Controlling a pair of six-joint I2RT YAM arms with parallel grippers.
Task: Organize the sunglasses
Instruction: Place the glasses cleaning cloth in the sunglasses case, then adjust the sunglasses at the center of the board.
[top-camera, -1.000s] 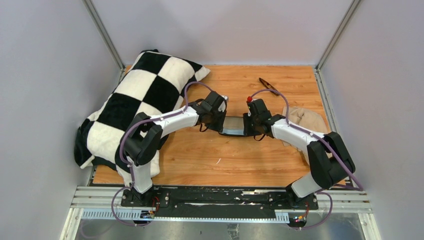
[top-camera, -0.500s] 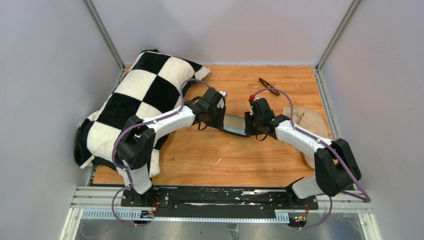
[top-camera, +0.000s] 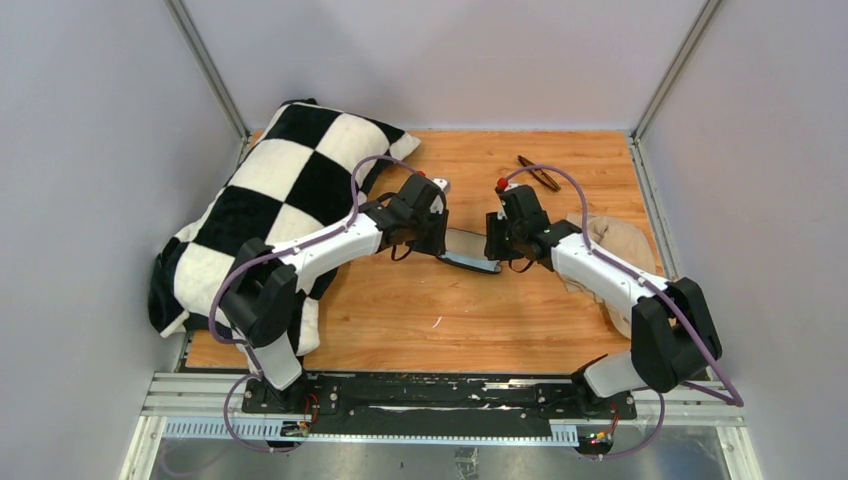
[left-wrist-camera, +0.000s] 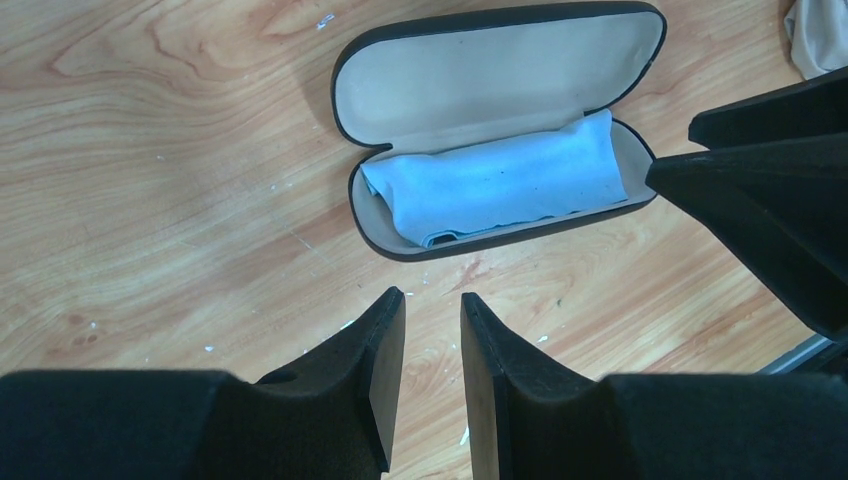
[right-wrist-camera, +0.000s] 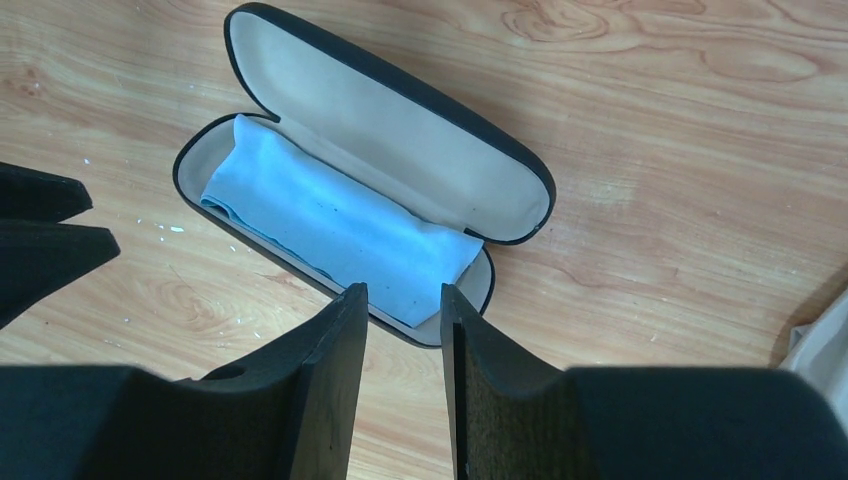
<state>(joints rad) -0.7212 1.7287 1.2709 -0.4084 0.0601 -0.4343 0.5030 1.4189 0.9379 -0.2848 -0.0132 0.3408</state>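
The left arm (top-camera: 335, 238) stretches past a checkered cushion (top-camera: 290, 180) to one end of the open case (top-camera: 466, 247); the right arm (top-camera: 600, 272) bends in to the other end. Both the left jaws and the right jaws stand narrowly parted, empty. The sunglasses (top-camera: 538, 173) lie farther back on the table (top-camera: 400, 310).

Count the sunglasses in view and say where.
1. The sunglasses lie near the far edge of the table, right of centre, outside the open case. More could hide under the checkered pillow.
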